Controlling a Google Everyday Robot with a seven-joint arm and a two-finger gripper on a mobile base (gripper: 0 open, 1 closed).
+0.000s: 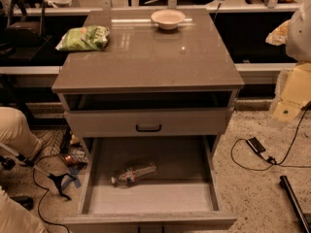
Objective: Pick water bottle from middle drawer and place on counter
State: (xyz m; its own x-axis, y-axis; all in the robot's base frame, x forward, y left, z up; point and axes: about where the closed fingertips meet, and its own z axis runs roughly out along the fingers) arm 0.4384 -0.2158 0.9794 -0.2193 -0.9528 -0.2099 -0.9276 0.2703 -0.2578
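The water bottle (133, 173) is clear and ribbed and lies on its side on the floor of the middle drawer (155, 198), left of centre, with its cap pointing left. The drawer is pulled far out at the bottom of the view. The counter (150, 57) is the glossy grey-brown top above it. My gripper (290, 97) shows as pale cream parts at the right edge of the view. It is level with the counter's front and far to the right of the drawer and the bottle, touching neither.
A green snack bag (83, 38) lies at the counter's back left and a white bowl (168, 19) at its back middle. The drawer front with the black handle (148, 127) sits above the open drawer. A person's legs (14, 130) and cables (48, 178) are on the left, and a black device (256, 145) with a cable is on the floor to the right.
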